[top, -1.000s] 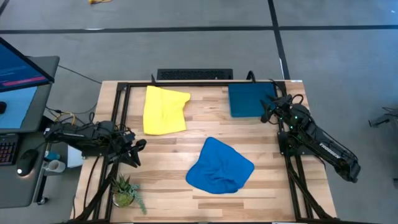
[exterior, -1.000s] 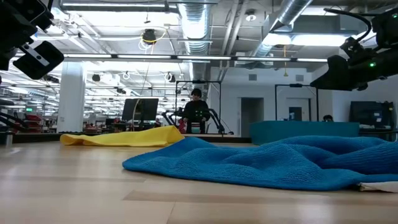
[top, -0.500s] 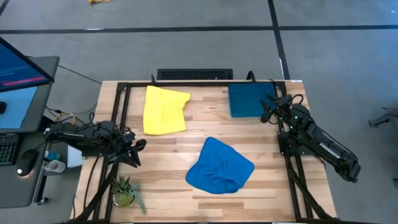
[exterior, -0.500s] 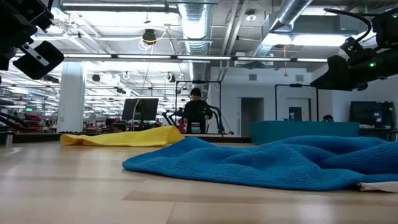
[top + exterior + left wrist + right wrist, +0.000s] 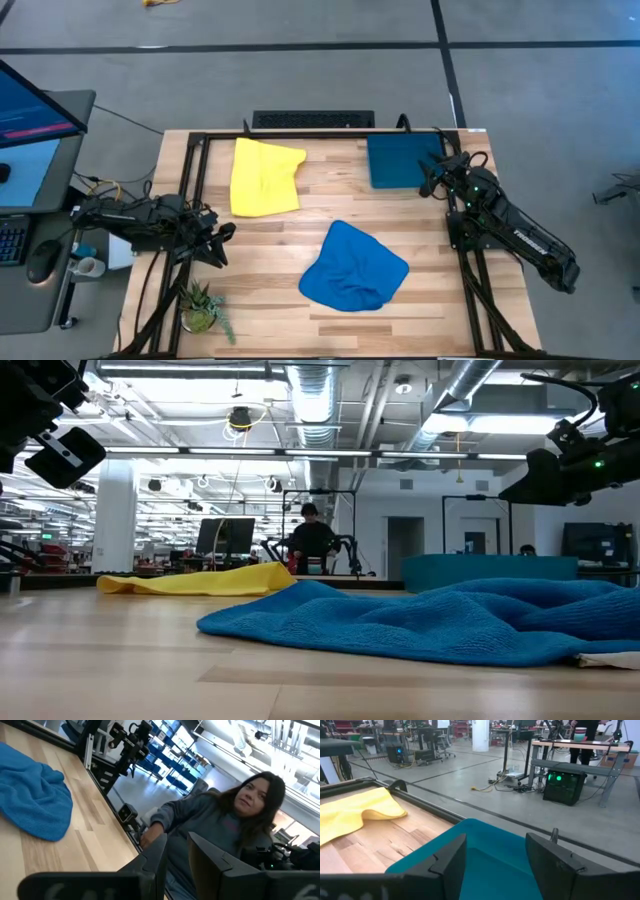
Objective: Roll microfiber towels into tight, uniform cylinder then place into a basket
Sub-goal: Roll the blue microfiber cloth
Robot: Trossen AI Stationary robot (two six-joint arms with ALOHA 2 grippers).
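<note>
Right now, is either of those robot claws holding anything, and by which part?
Nothing is held. The left gripper and right gripper are both empty; the blue towel and yellow towel lie untouched.

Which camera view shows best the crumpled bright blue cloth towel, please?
The high view shows it best: the whole crumpled bright blue cloth towel lies on the wooden table, its complete outline visible. The low view shows only its near side, seen edge-on. The left wrist view shows one part. The right wrist view does not show it.
</note>
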